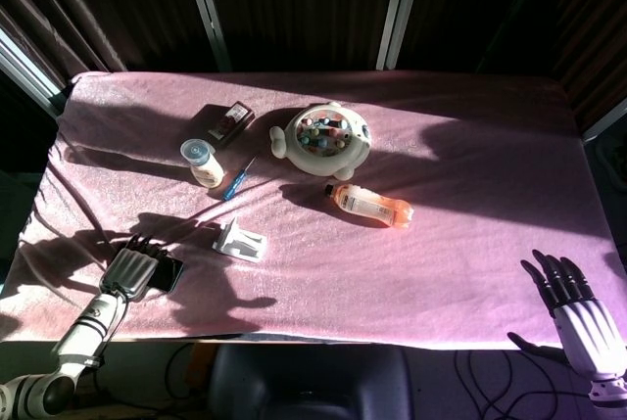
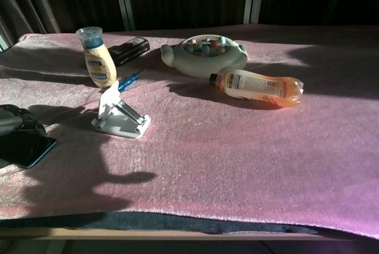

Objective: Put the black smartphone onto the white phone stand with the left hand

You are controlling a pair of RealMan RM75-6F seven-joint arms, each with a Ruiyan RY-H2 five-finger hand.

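The black smartphone [image 2: 28,149] lies flat on the pink cloth at the near left, its right end showing as a smartphone edge [image 1: 172,274] in the head view. My left hand [image 1: 132,267] lies over its left part with the fingers stretched forward. In the chest view only the left hand's dark fingers [image 2: 16,121] show, at the far side of the phone by the frame edge. The white phone stand [image 1: 240,240], also seen as the stand [image 2: 120,117], sits to the right of the phone with nothing on it. My right hand [image 1: 575,310] hangs open past the table's near right corner.
Behind the stand lie a blue screwdriver [image 2: 130,79], a small sauce bottle [image 2: 98,57] and a dark box [image 2: 129,48]. A white bowl of small items [image 1: 323,137] and an orange drink bottle [image 1: 370,206] lying on its side sit mid-table. The table's near edge [image 2: 177,221] runs close by.
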